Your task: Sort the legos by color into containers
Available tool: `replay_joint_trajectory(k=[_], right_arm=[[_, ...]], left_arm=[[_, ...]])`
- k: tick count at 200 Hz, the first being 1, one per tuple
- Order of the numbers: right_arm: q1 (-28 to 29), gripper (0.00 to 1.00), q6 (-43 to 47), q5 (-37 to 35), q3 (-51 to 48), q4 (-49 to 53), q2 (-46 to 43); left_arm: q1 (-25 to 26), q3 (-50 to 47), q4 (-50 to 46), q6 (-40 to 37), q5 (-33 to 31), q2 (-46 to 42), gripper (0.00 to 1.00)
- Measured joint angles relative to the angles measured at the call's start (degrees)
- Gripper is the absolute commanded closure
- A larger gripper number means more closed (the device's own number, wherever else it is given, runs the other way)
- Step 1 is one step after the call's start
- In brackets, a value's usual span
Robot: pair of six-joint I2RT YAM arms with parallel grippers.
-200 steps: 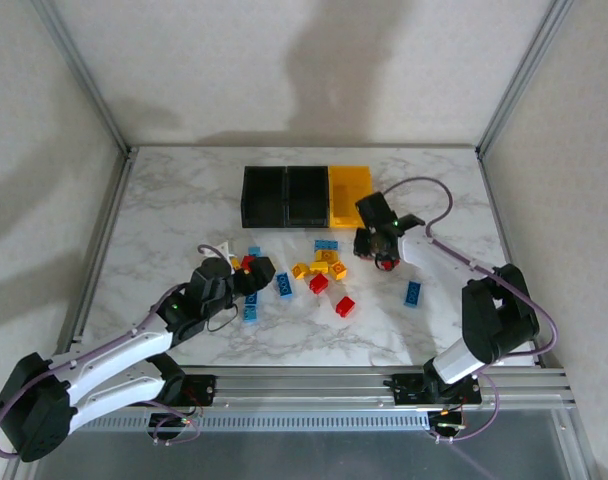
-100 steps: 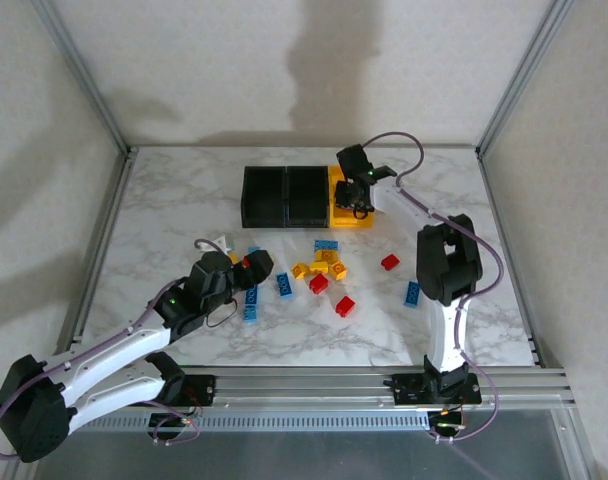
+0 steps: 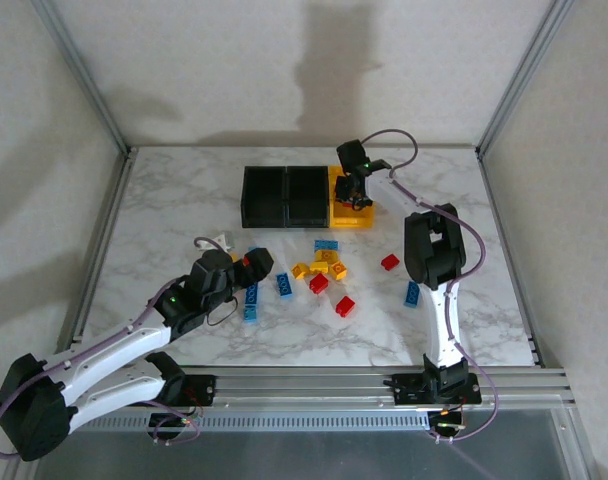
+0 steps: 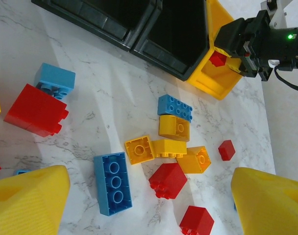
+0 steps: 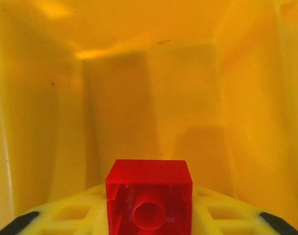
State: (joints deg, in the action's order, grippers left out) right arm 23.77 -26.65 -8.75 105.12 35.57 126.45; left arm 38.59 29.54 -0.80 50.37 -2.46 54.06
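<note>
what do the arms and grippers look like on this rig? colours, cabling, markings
The left arm and right arm have white links, black joints and an exposed greyish-purple cable each. The left gripper and right gripper have black bodies with a small green light and yellow ribbed fingers. No lettering is legible.

The containers (image 3: pixel 286 196) stood in a row at the back of the table (image 3: pixel 184 200). The right end effector (image 3: pixel 356 190) hung over the rightmost container (image 3: pixel 346 218), one lego (image 5: pixel 149 200) between its fingers (image 5: pixel 70 213). The other legos (image 3: pixel 322 268) lay scattered before the row, mid-table, two of them apart to the right. The left end effector (image 3: pixel 256 266) sat at the cluster's left edge.
</note>
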Motion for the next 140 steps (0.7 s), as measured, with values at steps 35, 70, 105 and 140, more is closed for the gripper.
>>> replay_joint_trajectory(k=[35,70,105,140], right_arm=[[0.0,0.54,0.1,0.0,0.1,0.1,0.0],[0.0,0.50,0.1,0.0,0.0,0.1,-0.3],[0.5,0.42,0.0,-0.2,-5.5,-0.9,-7.3],[2.5,0.36,-0.1,-0.6,-15.1,-4.3,-20.2]], left_arm=[[0.0,0.0,-1.0,0.5,-1.6,0.0,0.14],[0.0,0.0,-2.3,1.2,-2.7,-0.7,0.14],[0.0,0.0,-3.6,2.0,-4.5,-1.9,0.14],[0.0,1.1,-7.5,2.4,-6.7,-2.2,0.13]])
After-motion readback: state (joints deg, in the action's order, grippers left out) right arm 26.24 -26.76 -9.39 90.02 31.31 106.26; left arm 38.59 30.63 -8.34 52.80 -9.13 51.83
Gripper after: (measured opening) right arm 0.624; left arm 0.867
